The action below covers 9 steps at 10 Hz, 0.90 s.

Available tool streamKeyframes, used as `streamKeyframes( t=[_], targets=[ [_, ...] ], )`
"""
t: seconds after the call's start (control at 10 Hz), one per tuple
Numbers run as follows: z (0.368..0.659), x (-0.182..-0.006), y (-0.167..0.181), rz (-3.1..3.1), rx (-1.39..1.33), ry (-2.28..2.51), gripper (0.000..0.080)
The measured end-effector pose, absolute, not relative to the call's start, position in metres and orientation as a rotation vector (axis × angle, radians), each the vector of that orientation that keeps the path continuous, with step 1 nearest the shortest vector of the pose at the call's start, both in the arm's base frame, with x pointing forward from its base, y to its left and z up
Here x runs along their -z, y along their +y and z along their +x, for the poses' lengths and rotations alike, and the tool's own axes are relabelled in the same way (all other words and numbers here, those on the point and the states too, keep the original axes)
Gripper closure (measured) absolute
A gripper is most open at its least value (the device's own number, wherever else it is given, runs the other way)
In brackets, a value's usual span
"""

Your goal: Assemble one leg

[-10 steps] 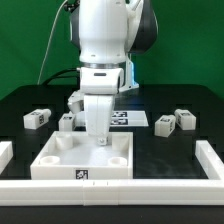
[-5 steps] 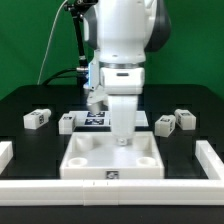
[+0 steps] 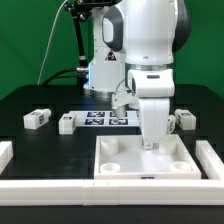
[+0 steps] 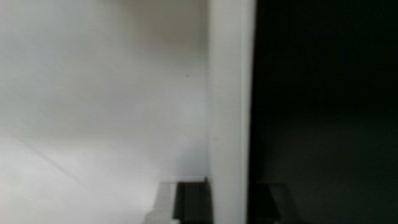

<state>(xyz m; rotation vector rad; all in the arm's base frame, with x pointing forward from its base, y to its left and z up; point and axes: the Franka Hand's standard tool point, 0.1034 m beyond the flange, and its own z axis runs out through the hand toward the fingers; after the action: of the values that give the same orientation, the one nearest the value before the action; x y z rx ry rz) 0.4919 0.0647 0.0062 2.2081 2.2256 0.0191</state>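
Black desk (image 3: 40, 145) before green backdrop (image 3: 25, 40); hand (image 3: 150, 145) clamped on rear rim of white panel (image 3: 145, 166), marker board (image 3: 100, 120) and two legs (image 3: 37, 118) beyond panel.

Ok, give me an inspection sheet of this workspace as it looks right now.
Surface: black table, white rails along its edges.
Job's things: four legs visible, two at the exterior view's left, two at its right, all loose on the table; white tray in front.
Clutter: only the marker board, behind the tray.
Grippers: gripper points down, apparently closed on the tray's rear rim.
Cables: black cable hanging behind the arm.
Surroundings: green backdrop.
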Motion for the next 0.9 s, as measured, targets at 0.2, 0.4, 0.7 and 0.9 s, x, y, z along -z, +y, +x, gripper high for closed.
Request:
streamKeyframes(
  t=[0.2,0.4,0.7,0.9],
  targets=[
    [0.5,-0.006,0.078,2.247,-0.023,2.187,0.0741],
    [0.503,-0.006,0.09,2.254,-0.018,2.183,0.0741],
    [0.503,-0.006,0.089,2.255,-0.017,2.182,0.0734],
    [0.503,-0.006,0.089,2.256,-0.017,2.181,0.0553]
  ],
)
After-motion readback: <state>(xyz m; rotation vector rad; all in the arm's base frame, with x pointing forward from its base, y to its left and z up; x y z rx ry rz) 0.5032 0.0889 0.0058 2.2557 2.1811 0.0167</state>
